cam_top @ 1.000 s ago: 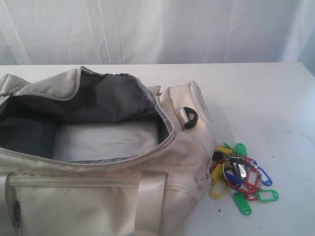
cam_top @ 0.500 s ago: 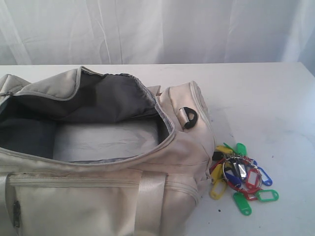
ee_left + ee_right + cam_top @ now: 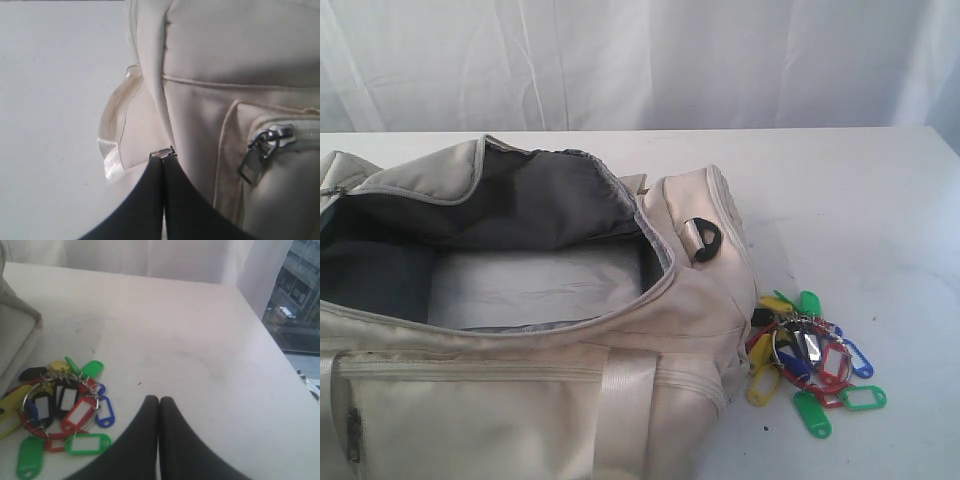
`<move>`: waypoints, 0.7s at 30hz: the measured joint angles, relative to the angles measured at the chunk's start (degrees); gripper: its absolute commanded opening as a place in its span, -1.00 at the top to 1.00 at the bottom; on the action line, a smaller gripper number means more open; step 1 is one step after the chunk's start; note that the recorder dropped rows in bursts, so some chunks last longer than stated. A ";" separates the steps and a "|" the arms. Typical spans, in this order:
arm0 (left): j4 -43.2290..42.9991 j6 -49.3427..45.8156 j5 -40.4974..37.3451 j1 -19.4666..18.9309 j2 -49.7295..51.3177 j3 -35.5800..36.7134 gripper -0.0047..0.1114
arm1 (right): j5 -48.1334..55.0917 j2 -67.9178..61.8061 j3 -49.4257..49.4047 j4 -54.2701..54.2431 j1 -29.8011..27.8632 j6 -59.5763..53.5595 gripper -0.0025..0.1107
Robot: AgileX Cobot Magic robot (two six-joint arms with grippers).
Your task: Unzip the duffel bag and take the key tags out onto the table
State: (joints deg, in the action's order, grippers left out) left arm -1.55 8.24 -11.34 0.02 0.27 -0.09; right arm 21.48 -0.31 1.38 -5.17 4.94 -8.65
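Note:
The cream duffel bag [image 3: 520, 400] lies unzipped on the white table [image 3: 850, 200], its grey lining showing. The key tags [image 3: 805, 355] rest on the table just off the bag's right end. Neither gripper shows in the exterior view. In the left wrist view my left gripper [image 3: 163, 159] is shut on a small metal zipper pull [image 3: 162, 153] at the side of the bag [image 3: 210, 115]. My right gripper [image 3: 159, 401] is shut with nothing in it, hovering over bare table [image 3: 200, 340] a short way from the key tags [image 3: 60, 410].
A dark zipper pull [image 3: 260, 155] hangs on a side pocket near the left gripper, and a pale webbing strap [image 3: 112, 145] loops out beside it. A dark D-ring [image 3: 704, 238] sits on the bag's right end. The table's edge [image 3: 270, 345] runs well away from the right gripper.

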 measured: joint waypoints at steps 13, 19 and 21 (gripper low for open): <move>0.00 0.00 0.00 0.00 0.00 0.00 0.92 | -1.12 0.00 -1.07 -0.29 0.00 0.00 0.96; 0.00 0.00 0.00 0.00 0.00 0.00 0.92 | -1.91 0.00 -1.07 -4.31 0.00 0.00 0.96; 0.00 0.00 0.00 0.00 0.00 0.00 0.92 | -1.91 0.00 -1.07 -5.73 0.00 0.00 0.96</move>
State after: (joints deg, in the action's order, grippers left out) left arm -1.55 8.24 -11.34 0.02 0.27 -0.09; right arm 19.58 -0.31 0.31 -10.89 4.94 -8.65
